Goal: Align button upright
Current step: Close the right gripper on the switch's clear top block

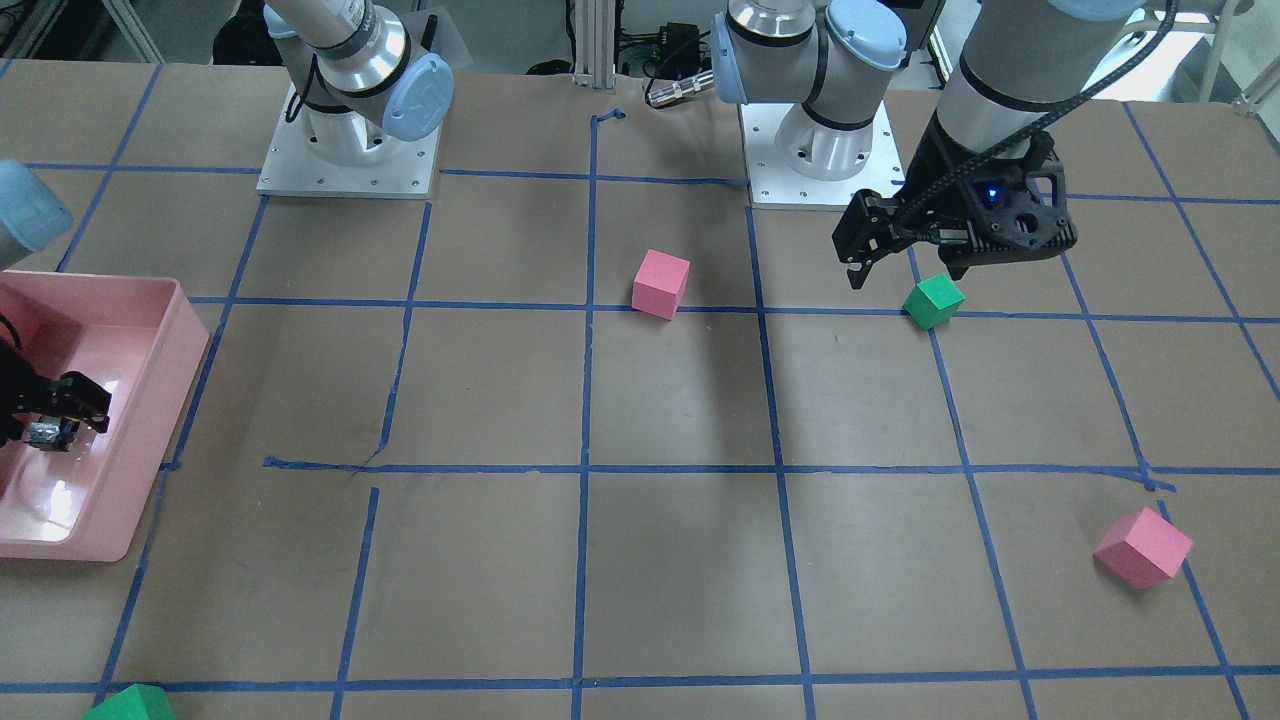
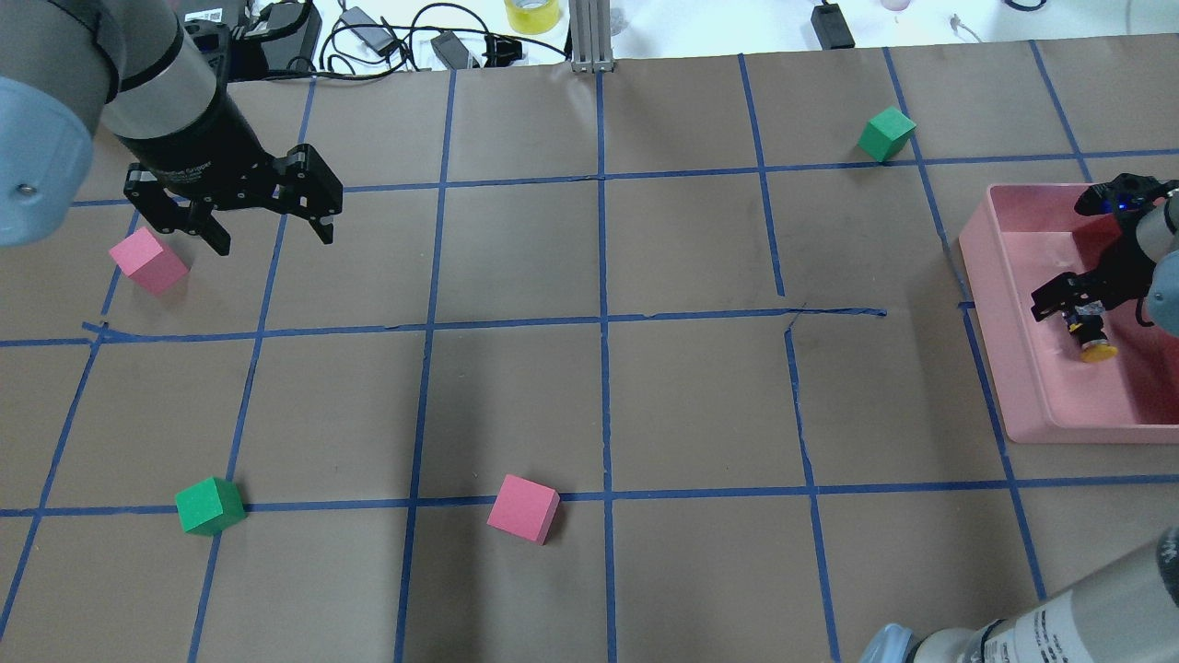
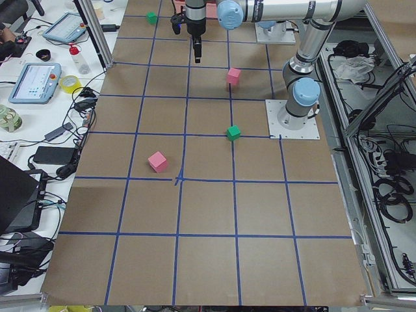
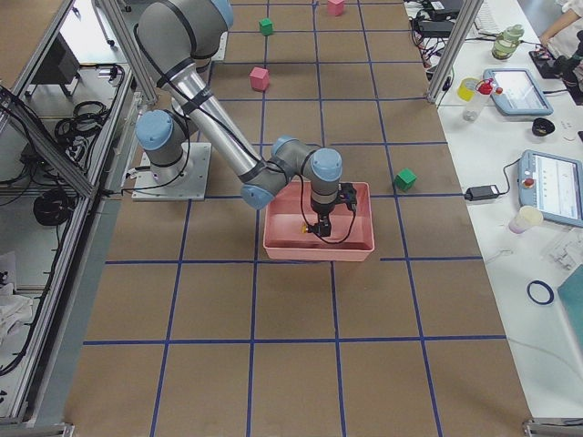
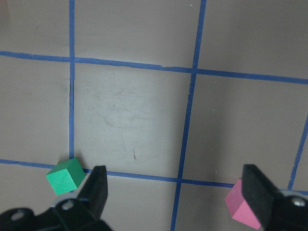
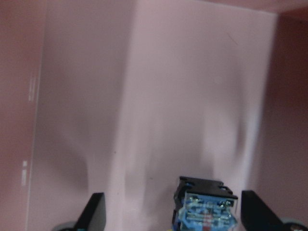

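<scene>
Front, left arm: the left gripper (image 1: 905, 265) hangs above the table (image 1: 680, 560), jaws spread and empty; a green cube (image 1: 933, 301) shows just below its fingers.
Front, right arm: the right gripper (image 1: 50, 420) is low inside the pink tray (image 1: 185, 345), at the button (image 1: 45, 433).
Overhead, button: it is in the tray, tilted, with the yellow cap poking out from under the right gripper towards the robot.
Overhead, left gripper: its fingers are wide apart, near a pink cube (image 2: 147, 261) and not touching it.
Left side: the left gripper points straight down over the table.
Right side: the right arm reaches down into the tray, and a yellow speck of cap shows beside the gripper.
Left wrist: the jaws are released with bare table between them. The green cube is by one finger, the pink cube by the other.
Right wrist: the jaws are released. The button sits between them, bluish base towards the camera, closer to the view's right finger; whether it touches that finger I cannot tell.
</scene>
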